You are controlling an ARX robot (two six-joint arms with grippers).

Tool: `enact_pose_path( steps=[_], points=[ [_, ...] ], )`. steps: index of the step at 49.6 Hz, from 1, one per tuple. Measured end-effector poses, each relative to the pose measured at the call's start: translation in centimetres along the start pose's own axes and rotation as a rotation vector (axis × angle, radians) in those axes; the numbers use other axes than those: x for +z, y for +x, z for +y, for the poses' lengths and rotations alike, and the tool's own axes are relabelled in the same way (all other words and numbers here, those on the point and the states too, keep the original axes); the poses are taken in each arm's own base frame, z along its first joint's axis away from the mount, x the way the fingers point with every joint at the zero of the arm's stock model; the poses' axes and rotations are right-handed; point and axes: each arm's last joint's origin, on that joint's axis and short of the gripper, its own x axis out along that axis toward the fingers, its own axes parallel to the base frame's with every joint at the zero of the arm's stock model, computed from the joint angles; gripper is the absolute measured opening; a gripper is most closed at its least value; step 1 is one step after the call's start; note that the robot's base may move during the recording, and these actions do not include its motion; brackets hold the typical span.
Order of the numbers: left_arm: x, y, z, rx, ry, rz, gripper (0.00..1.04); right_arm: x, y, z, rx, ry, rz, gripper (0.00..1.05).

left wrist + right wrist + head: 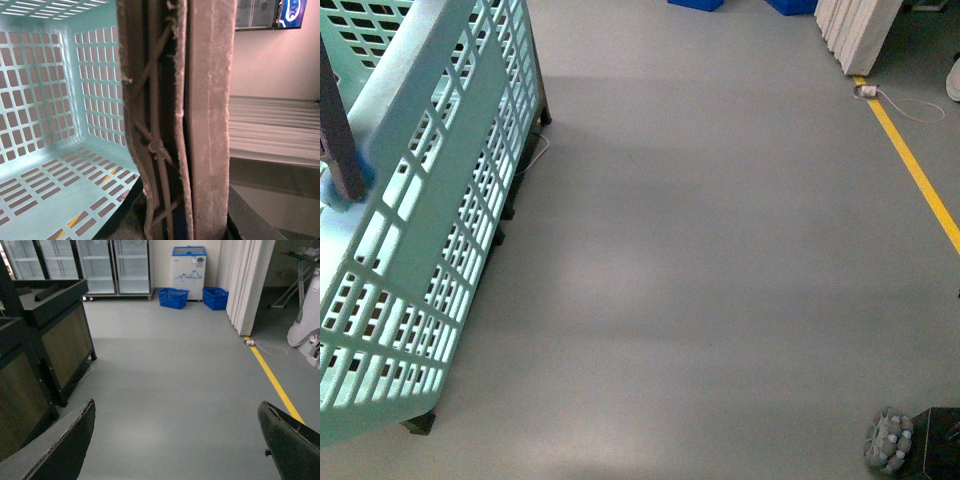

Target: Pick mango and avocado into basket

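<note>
Looking near left, you find the light turquoise slotted plastic basket [430,230] tilted, its brown-grey handle [210,125] filling the left wrist view. Your right gripper [176,405] gapes wide over grey floor [720,250]; the left jaws you cannot judge.

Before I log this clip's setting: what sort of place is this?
Probably a shop or mock store: it has glass-door coolers, stacked blue baskets and dark display stands.

The tilted basket [430,200] fills the left side and blocks the way there. The grey floor [720,250] in the middle and on the right is open. Far back on the right stand white panels [855,30]; at the near right corner lies a small lumpy grey thing [890,440].
</note>
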Motion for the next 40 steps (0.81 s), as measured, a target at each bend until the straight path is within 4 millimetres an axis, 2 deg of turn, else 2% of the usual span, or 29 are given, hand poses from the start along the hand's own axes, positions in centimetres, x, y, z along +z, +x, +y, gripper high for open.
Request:
enact_pose_path(
  steps=[40],
  points=[
    [-0.18,-0.04,-0.07,-0.003,-0.012,0.007,0.18,0.00,0.00,-0.01,-0.003,0.000,0.000,0.96]
  ],
)
